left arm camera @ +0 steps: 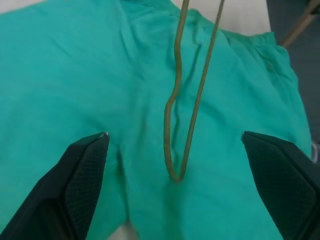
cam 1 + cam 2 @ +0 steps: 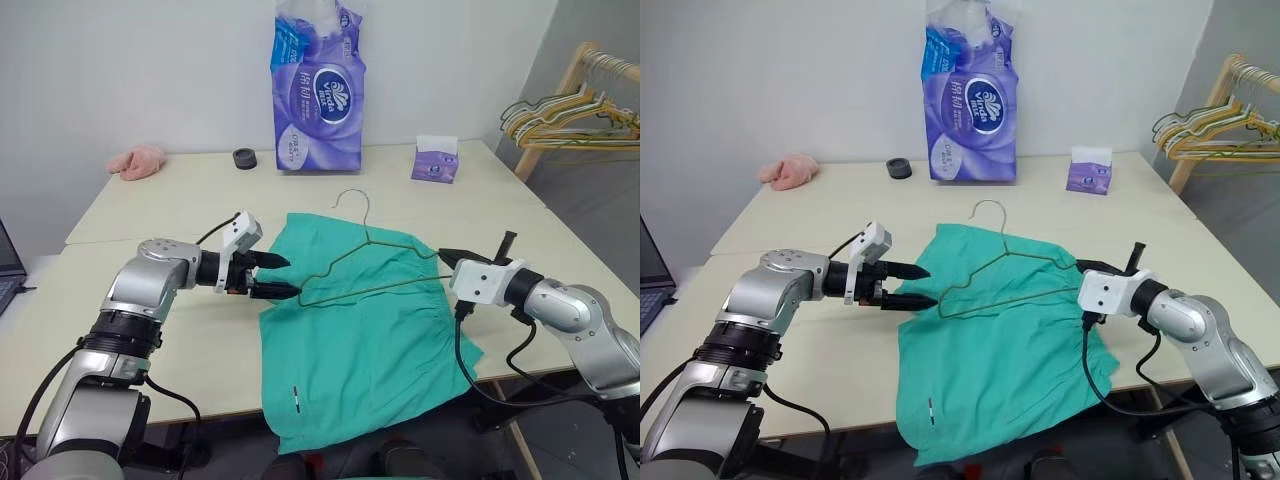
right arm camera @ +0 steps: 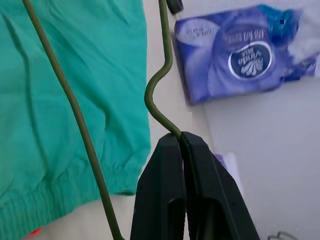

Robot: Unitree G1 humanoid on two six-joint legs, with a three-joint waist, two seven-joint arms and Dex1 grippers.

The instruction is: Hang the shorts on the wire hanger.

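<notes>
The teal-green shorts [image 2: 360,340] lie spread on the table, one part drooping over the front edge, with a small dark mark near the hem [image 2: 297,397]. The thin wire hanger [image 2: 368,235] hovers tilted over them, hook pointing toward the table's far side. My right gripper [image 2: 444,254] is shut on the hanger's right corner, seen pinched between the fingers [image 3: 175,170] in the right wrist view. My left gripper [image 2: 292,277] is open at the shorts' left edge, and its fingers [image 1: 85,170] flank the hanger's left corner [image 1: 174,175] without touching it.
A tall purple tissue pack [image 2: 318,90], a small purple tissue box [image 2: 435,160], a black round item [image 2: 244,158] and a pink cloth [image 2: 138,162] sit along the table's far side. A wooden rack with bunched hangers [image 2: 575,110] stands to the right.
</notes>
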